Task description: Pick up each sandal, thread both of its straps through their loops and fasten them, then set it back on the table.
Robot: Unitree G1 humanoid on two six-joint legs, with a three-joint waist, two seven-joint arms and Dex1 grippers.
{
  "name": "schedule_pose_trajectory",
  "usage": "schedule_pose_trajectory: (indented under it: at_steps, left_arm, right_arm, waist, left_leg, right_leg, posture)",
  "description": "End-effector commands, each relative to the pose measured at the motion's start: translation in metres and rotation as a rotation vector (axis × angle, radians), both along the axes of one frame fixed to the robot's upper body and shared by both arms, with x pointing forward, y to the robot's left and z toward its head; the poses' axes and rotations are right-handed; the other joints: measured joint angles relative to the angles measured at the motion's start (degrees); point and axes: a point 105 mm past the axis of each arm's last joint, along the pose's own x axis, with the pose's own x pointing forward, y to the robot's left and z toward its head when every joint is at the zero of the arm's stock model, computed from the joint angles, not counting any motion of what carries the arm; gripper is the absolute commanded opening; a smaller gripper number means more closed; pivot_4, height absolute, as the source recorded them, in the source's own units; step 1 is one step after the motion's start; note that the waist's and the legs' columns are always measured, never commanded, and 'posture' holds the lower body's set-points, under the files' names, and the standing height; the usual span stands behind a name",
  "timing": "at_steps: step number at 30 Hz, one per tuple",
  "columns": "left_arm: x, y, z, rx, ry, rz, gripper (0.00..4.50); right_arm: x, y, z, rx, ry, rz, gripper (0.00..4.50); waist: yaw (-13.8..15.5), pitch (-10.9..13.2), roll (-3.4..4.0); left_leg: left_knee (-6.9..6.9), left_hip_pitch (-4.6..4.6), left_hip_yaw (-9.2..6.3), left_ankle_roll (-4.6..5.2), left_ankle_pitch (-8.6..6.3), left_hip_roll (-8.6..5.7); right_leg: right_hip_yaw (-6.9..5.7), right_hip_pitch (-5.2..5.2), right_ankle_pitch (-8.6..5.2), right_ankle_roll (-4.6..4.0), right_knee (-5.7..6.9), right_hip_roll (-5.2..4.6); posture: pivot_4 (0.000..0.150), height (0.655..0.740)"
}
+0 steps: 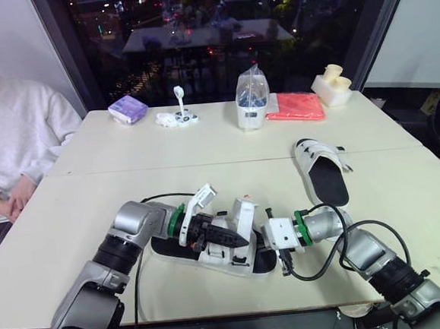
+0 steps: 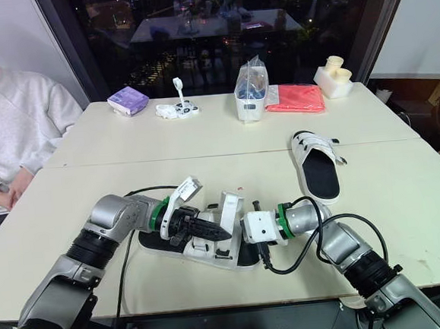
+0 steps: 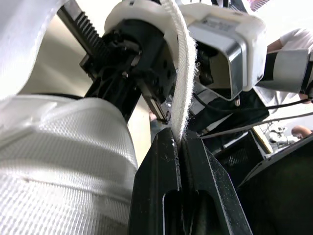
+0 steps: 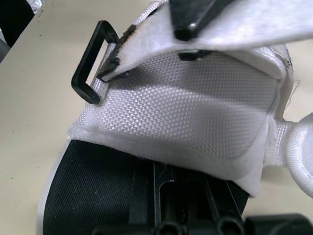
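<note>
"On the near side of the table (image 1: 72,222), where was the sandal?"

"The near sandal (image 1: 170,251) lay flat there, between both grippers. The left gripper (image 1: 241,240) pinched its white strap (image 3: 183,73), which rose upward from the clamped fingertips."

"And the right gripper (image 1: 262,236)?"

"It reached in from the right. Its fingers (image 4: 146,196) lay pressed together on the black insole, tips hidden under the white upper. The black loop (image 4: 90,63) stood empty beside that upper."

"The second sandal (image 1: 323,168)?"

"It rested farther right, well apart, sole down."
</note>
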Motion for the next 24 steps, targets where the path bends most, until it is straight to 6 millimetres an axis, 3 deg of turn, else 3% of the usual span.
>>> schedule_pose_trajectory:
  at_steps: [1, 9, 24]
  left_arm:
    - [-0.006, 0.002, -0.004, 0.025, 0.002, -0.017, 0.06]
    - [-0.006, 0.001, -0.018, 0.076, -0.029, 0.002, 0.06]
    - [-0.008, 0.0, 0.011, -0.038, 0.102, 0.013, 0.06]
  right_arm:
    - [0.005, -0.019, -0.028, -0.107, 0.065, -0.091, 0.0]
    - [0.004, -0.019, -0.028, -0.107, 0.067, -0.093, 0.0]
    - [0.005, -0.018, -0.028, -0.104, 0.063, -0.093, 0.0]
  waist:
    - [0.0, 0.0, 0.0]
    - [0.0, 0.0, 0.01]
    - [0.0, 0.0, 0.0]
  left_leg:
    - [0.0, 0.0, 0.0, 0.0, 0.0, 0.0]
    - [-0.01, 0.01, 0.0, -0.01, 0.0, 0.0]
    - [-0.01, 0.03, -0.01, -0.01, 0.0, 0.0]
  right_leg:
    - [0.0, 0.0, 0.0, 0.0, 0.0, 0.0]
    - [0.0, 0.01, 0.0, 0.0, -0.01, -0.01]
    - [0.0, 0.03, 0.0, 0.0, -0.01, -0.01]
  posture:
    - [0.15, 0.74]
    - [0.15, 0.74]
    - [0.15, 0.74]
